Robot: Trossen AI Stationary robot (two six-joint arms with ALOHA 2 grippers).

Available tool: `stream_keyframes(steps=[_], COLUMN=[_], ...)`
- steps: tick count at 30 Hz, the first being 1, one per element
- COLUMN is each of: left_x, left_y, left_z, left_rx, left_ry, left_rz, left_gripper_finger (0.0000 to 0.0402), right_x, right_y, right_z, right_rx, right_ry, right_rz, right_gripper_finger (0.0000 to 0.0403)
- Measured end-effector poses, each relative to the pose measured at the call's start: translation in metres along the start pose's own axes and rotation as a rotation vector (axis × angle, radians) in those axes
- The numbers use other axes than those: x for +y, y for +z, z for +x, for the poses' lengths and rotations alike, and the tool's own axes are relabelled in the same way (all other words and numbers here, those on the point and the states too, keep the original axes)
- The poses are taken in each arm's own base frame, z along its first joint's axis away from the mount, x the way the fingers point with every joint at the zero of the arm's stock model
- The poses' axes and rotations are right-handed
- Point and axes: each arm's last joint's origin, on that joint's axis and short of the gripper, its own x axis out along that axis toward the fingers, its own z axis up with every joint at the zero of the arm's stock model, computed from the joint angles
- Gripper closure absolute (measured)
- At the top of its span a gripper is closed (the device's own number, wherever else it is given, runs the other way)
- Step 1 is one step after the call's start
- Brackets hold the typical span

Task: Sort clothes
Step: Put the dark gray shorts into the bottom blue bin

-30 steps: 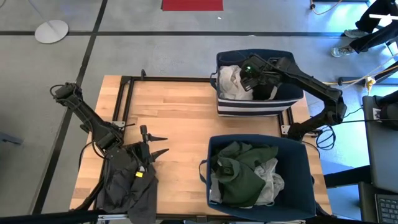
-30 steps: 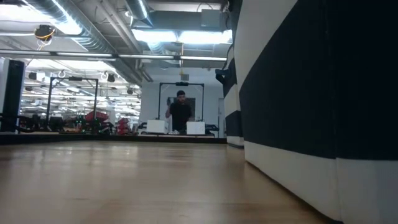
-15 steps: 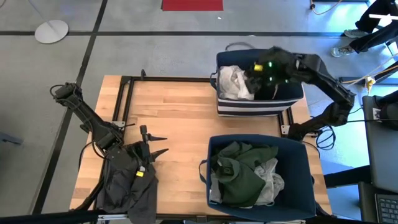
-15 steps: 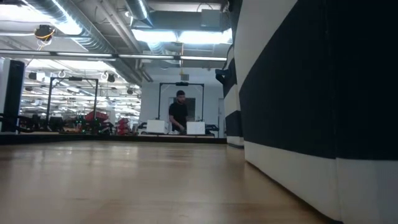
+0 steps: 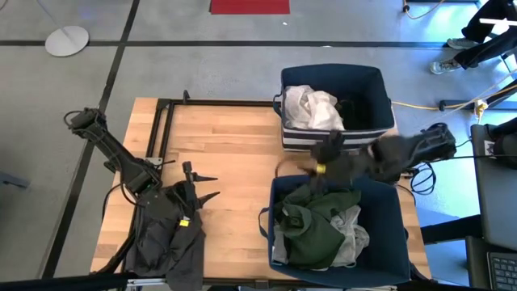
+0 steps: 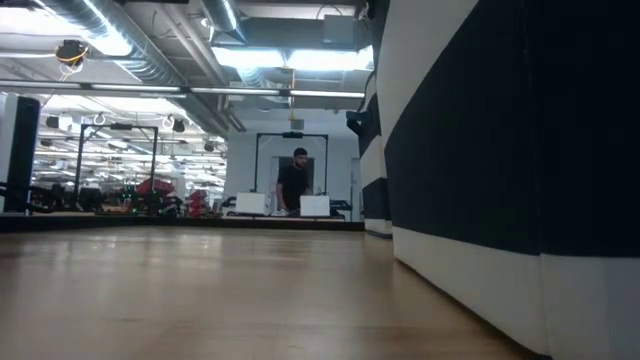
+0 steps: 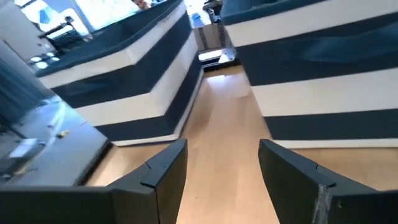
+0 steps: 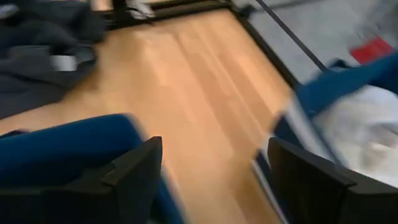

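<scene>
A pile of charcoal and black clothes (image 5: 166,234) lies on the table's near left corner. It also shows in the right wrist view (image 8: 43,56). My left gripper (image 5: 208,187) is open just right of the pile, above bare wood (image 7: 221,155). My right gripper (image 5: 319,162) is open and empty (image 8: 214,144). It is blurred, between the two bins and over the near bin's far rim. A white garment (image 5: 311,105) and a dark one (image 5: 355,109) lie in the far striped bin (image 5: 335,139). Dark green (image 5: 315,226) and light grey (image 5: 355,234) garments lie in the near bin (image 5: 396,242).
The two navy bins fill the table's right half. Their striped walls show in the left wrist view (image 7: 311,93) and in the low view (image 6: 500,200). Bare wood (image 5: 234,145) lies between the pile and the bins. A person (image 6: 293,185) stands far behind the table.
My right gripper has risen out of the far striped bin. It has swung fast toward the table's near edge and now stands over the near bin's far rim. The white garment in the far bin now shows uncovered.
</scene>
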Motion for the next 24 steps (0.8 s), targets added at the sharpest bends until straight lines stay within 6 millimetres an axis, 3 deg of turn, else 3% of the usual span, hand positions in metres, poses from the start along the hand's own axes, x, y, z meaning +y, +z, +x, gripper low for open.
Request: stream_keyframes(steps=[5, 11, 19, 24], left_x=[-0.002, 0.003, -0.012, -0.034], left_y=[0.006, 0.038, 0.046, 0.032], left_z=[0.003, -0.009, -0.020, -0.022], left_rx=[0.012, 0.103, 0.612, 0.994], left_ry=[-0.190, -0.402, -0.481, -0.459], left_rz=[-0.047, -0.220, -0.338, -0.398], left_gripper_finger=[0.0213, 0.0213, 0.0233, 0.0250], right_x=[0.040, 0.071, 0.094, 0.097], right_y=[-0.027, -0.061, -0.103, -0.110], right_z=[0.008, 0.014, 0.019, 0.023], right_rx=[-0.086, -0.129, -0.132, -0.139], right_ry=[0.076, 0.164, 0.246, 0.264], right_rz=[-0.064, -0.130, -0.193, -0.185], right_gripper_finger=[0.0111, 0.0111, 0.0111, 0.0111])
